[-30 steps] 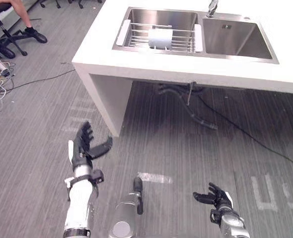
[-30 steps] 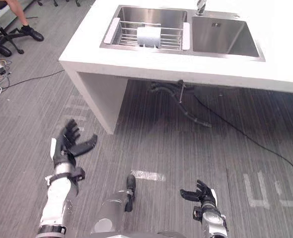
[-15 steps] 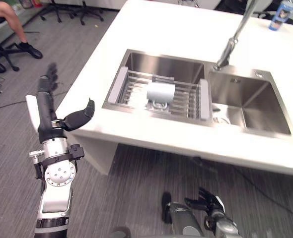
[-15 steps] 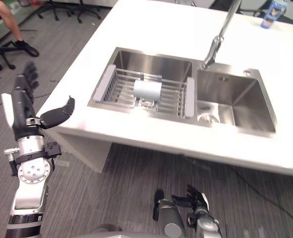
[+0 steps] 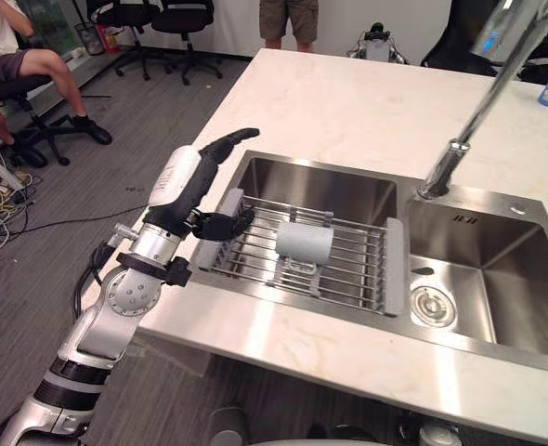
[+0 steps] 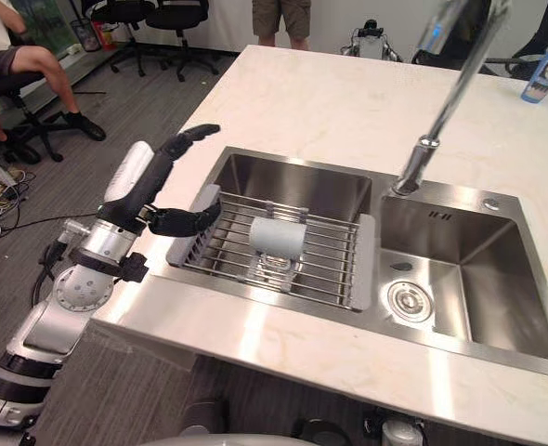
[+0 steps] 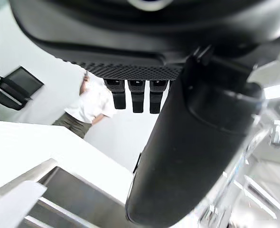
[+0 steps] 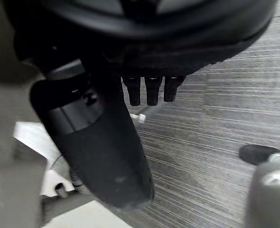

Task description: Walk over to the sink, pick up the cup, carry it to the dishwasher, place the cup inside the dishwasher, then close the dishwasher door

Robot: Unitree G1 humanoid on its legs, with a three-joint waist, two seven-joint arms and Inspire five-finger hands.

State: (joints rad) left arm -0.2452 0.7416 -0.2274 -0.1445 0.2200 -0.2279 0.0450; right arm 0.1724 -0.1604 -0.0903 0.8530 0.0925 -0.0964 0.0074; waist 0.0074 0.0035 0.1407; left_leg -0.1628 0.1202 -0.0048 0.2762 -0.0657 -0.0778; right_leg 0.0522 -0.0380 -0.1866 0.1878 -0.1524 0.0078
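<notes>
lying sideways on the rack, cup sits near spread left hand.

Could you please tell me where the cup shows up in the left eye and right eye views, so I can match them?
Left eye view: the cup lies on its side on the wire rack across the sink, a touch right of the picture's centre.
Right eye view: the cup sits at the picture's centre, on the same rack.
Shared landmark: the faucet, up and to the right of the cup.
</notes>
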